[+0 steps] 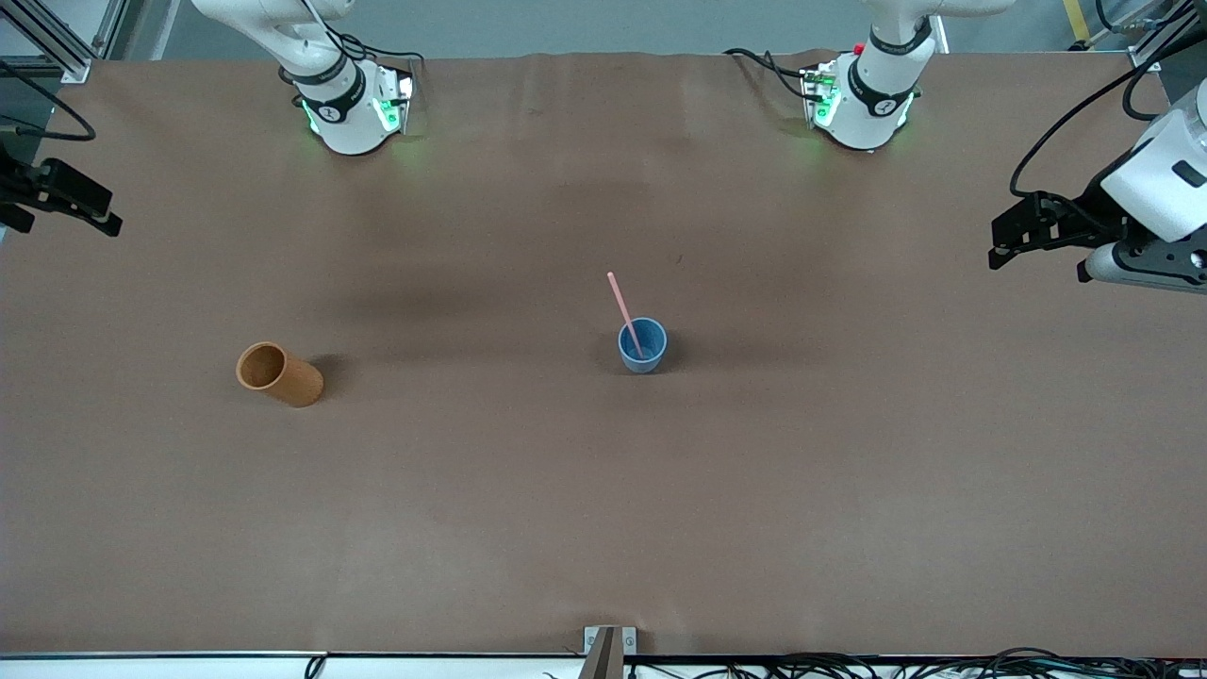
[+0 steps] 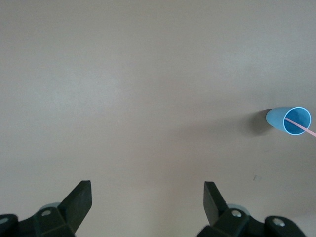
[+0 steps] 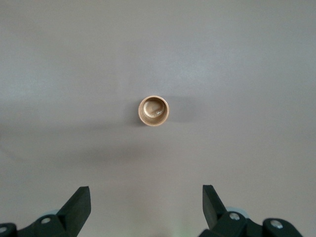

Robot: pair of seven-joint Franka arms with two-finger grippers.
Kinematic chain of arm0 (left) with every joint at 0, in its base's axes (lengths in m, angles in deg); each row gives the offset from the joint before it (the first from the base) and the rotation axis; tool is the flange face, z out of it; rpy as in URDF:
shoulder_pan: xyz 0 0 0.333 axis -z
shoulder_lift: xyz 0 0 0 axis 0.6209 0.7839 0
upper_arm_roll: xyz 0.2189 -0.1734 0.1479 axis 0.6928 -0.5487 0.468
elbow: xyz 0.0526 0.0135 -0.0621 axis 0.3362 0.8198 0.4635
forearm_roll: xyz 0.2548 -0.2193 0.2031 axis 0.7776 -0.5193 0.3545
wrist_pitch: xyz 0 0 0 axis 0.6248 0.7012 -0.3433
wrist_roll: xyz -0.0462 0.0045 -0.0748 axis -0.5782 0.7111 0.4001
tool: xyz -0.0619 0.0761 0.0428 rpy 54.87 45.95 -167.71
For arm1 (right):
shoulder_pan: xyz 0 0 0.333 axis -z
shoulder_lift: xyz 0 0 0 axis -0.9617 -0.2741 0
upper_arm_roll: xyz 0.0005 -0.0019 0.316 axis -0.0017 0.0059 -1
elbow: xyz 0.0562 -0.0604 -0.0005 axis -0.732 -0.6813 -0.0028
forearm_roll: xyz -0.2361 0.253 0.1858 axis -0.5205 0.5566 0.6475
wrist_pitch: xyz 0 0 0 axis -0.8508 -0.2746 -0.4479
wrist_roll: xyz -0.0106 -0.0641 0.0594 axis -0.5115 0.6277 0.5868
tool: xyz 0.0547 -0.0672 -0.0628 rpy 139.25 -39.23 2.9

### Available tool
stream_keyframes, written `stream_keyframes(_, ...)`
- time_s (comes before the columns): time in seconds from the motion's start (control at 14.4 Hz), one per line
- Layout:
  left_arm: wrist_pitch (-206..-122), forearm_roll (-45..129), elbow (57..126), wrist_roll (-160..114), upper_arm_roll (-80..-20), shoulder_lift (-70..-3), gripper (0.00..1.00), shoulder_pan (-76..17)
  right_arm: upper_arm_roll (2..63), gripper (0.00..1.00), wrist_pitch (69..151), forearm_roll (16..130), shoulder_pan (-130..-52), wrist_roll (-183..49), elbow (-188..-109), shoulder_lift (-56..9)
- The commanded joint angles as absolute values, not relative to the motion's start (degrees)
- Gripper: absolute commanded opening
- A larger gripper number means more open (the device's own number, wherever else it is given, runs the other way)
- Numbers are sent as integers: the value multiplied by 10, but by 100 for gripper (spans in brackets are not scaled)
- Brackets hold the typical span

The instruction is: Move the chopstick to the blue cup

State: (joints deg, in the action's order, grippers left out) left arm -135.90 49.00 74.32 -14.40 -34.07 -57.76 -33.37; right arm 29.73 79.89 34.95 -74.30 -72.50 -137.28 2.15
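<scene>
The blue cup point(image 1: 642, 346) stands upright near the middle of the table. The pale pink chopstick point(image 1: 623, 305) stands in it, leaning toward the robots' bases with its upper end out above the rim. In the left wrist view the cup point(image 2: 290, 120) and the chopstick point(image 2: 301, 127) show at the edge. My left gripper point(image 1: 1001, 238) point(image 2: 147, 190) is open and empty, up over the left arm's end of the table. My right gripper point(image 1: 71, 219) point(image 3: 146, 193) is open and empty, up over the right arm's end.
An orange-brown cylindrical holder point(image 1: 279, 373) stands on the table toward the right arm's end, slightly nearer the front camera than the cup. It shows empty from above in the right wrist view point(image 3: 153, 110). A brown mat point(image 1: 603, 519) covers the table.
</scene>
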Motion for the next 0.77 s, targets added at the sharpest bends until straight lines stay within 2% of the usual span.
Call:
stream_keyframes(0.0,-1362,486,746,-140,-353,-587,100,-344,297,100,808,363,-737,-714,-1359,14)
stream_keyframes(0.7,-1362,491,739,-142,-351,-583,100,-346,297,100,809,366,-734,-685,-1371,15)
